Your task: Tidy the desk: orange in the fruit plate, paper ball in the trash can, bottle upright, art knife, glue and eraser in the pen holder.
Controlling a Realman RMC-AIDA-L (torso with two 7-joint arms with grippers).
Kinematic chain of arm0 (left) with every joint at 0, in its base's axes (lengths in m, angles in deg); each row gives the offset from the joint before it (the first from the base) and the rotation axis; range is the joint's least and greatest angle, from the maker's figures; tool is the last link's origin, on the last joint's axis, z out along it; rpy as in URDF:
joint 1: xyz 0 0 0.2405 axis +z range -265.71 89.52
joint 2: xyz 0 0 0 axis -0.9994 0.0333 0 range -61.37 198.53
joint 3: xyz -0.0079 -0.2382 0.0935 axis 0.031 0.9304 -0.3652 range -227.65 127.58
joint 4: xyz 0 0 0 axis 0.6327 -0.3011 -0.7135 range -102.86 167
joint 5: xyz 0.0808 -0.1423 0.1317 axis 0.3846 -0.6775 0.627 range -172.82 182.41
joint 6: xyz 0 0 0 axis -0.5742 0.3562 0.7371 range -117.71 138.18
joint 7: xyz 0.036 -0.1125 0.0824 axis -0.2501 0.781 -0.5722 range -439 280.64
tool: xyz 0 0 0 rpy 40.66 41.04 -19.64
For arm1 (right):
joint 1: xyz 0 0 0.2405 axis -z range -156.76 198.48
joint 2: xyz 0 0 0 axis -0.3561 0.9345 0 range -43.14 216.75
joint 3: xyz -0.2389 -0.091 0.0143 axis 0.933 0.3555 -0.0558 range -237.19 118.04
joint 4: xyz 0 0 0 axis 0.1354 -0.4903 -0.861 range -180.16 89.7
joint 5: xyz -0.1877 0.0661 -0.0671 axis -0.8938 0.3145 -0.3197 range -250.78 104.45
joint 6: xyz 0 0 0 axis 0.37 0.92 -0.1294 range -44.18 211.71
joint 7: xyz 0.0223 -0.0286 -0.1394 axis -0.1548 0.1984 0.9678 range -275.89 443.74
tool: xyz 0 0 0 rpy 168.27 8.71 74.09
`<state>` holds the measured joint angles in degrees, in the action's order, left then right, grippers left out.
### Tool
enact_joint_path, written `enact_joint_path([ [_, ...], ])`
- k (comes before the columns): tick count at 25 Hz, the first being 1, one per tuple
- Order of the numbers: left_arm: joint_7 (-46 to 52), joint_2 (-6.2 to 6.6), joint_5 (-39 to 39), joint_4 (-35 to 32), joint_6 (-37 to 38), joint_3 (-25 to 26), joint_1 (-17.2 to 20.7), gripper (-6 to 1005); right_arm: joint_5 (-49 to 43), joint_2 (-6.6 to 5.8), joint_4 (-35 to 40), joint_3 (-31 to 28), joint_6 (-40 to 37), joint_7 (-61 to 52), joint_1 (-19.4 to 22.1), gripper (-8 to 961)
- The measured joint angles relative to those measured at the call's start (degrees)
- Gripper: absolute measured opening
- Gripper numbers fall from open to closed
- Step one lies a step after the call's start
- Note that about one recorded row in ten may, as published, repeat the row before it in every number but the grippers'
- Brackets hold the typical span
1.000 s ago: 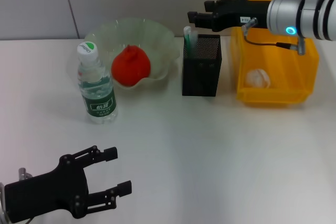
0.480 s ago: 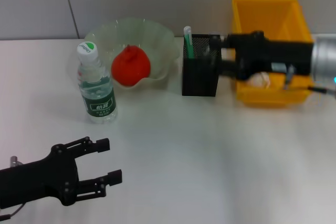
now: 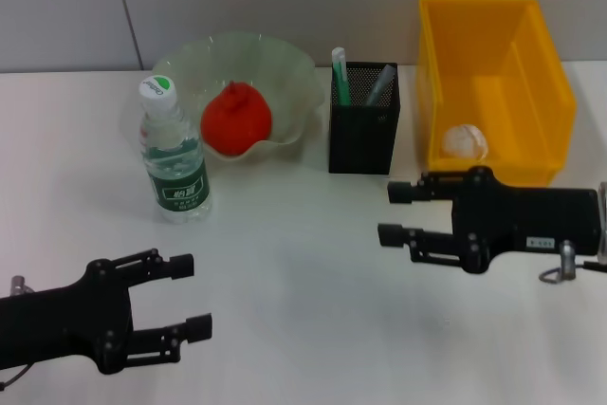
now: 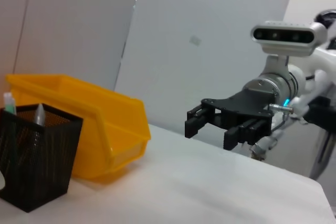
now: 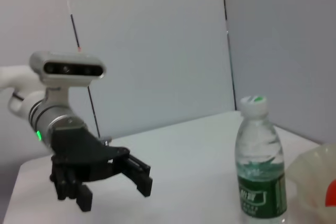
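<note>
The orange (image 3: 237, 119) lies in the pale green fruit plate (image 3: 285, 68). The water bottle (image 3: 174, 154) stands upright left of the plate; it also shows in the right wrist view (image 5: 259, 161). The black mesh pen holder (image 3: 363, 132) holds a green-capped item and a grey one. The white paper ball (image 3: 467, 141) lies in the yellow bin (image 3: 545, 82). My right gripper (image 3: 391, 212) is open and empty, well above the table in front of the bin. My left gripper (image 3: 185, 296) is open and empty at the front left.
The yellow bin stands at the back right, close behind my right arm. The pen holder (image 4: 37, 161) and bin (image 4: 105, 124) also show in the left wrist view, with the right gripper (image 4: 212, 127) beyond.
My right gripper has drawn back from above the pen holder, come toward the front and now sits well above the table in front of the bin. My left gripper has slid a little to the left.
</note>
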<state>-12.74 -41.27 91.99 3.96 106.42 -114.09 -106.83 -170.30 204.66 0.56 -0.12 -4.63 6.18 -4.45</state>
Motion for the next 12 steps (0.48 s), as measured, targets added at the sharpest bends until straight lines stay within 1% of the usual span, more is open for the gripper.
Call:
enact_joint_path([
  [3, 0.86, 0.45, 1.29, -0.11, 0.46, 0.04, -0.32, 818, -0.48, -0.08, -0.26, 0.00, -0.84, 1.22, 0.92, 549],
  [12, 3.58, 2.01, 3.03, -1.06, 1.32, 0.09, -0.86, 818, -2.11, -0.30, -1.21, 0.05, -1.51, 4.22, 2.99, 602],
])
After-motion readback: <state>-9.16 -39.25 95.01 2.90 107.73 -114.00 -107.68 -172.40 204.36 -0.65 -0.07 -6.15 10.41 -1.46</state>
